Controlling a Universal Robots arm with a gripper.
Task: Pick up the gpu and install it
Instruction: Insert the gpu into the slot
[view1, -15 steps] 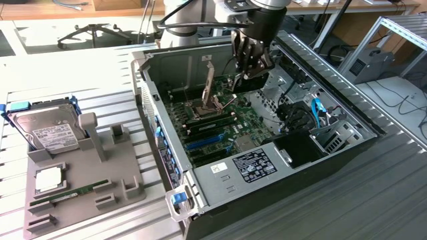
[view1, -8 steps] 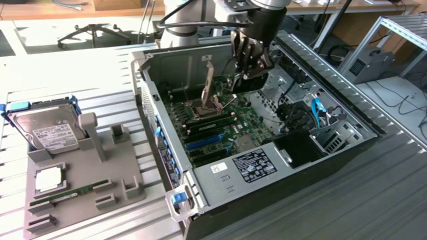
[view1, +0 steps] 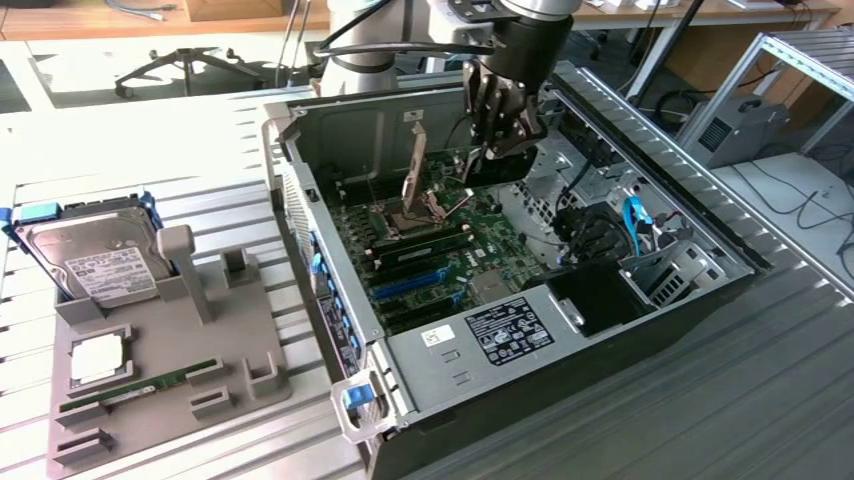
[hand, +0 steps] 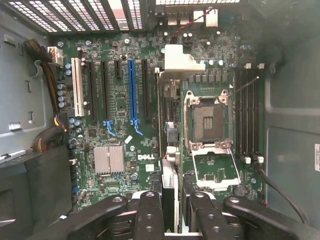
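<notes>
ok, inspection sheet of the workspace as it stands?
Surface: ribbed metal table, with a grey fixture tray on it.
Job's things: gpu held above the motherboard inside the open PC case.
Clutter: hard drive standing in the tray; RAM stick lying flat on it.
Grippers: gripper closed on the gpu.
Cables: blue cable inside the case; yellow-black bundle at the case wall.
Surroundings: chair base; grey unit at the exterior view's right.
</notes>
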